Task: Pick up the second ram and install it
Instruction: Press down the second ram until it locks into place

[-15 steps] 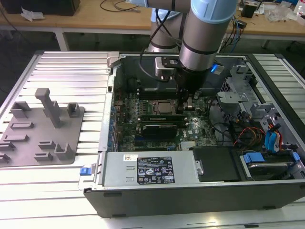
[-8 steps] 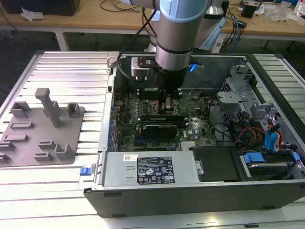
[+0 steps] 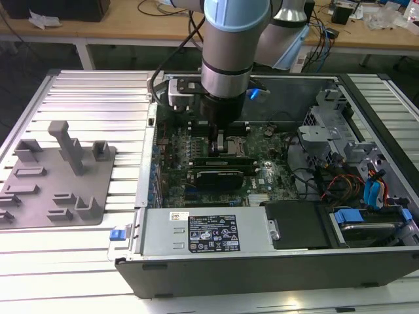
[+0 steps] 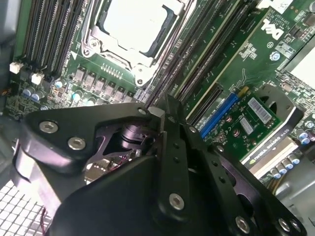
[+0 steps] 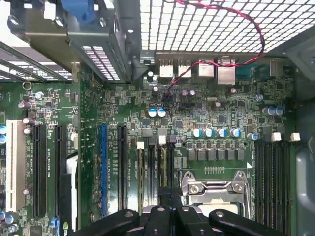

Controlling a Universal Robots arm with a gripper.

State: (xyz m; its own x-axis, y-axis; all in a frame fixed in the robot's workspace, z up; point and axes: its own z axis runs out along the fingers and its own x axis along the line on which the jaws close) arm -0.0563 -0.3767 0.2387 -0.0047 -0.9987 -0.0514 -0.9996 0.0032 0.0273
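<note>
The end effector (image 3: 220, 145) is lowered inside the open computer case (image 3: 262, 261), directly over the motherboard (image 3: 216, 140). In the second wrist view its black linkages converge with the fingertips drawn close together into a narrow stance (image 4: 160, 115); whether a thin board is pinched between them cannot be told, since the tips point away from the camera. In the first wrist view the same tips (image 5: 167, 209) sit right above the bank of black memory slots (image 5: 155, 167), which run away from the end effector toward the rear port cluster (image 5: 197, 71). Just to one side of the end effector lies the processor socket (image 5: 216, 191) with its metal retention frame, and beyond it a second bank of memory slots (image 5: 273, 172). The second ram cannot be picked out with certainty in any view.

In the exterior view a graphics card (image 3: 222, 176) lies just in front of the end effector, and the power supply (image 3: 206, 232) with its label sits nearer the camera. Well away on the exterior view's left, a grey fixture tray (image 3: 55, 190) rests on the ribbed counter (image 3: 85, 91).
</note>
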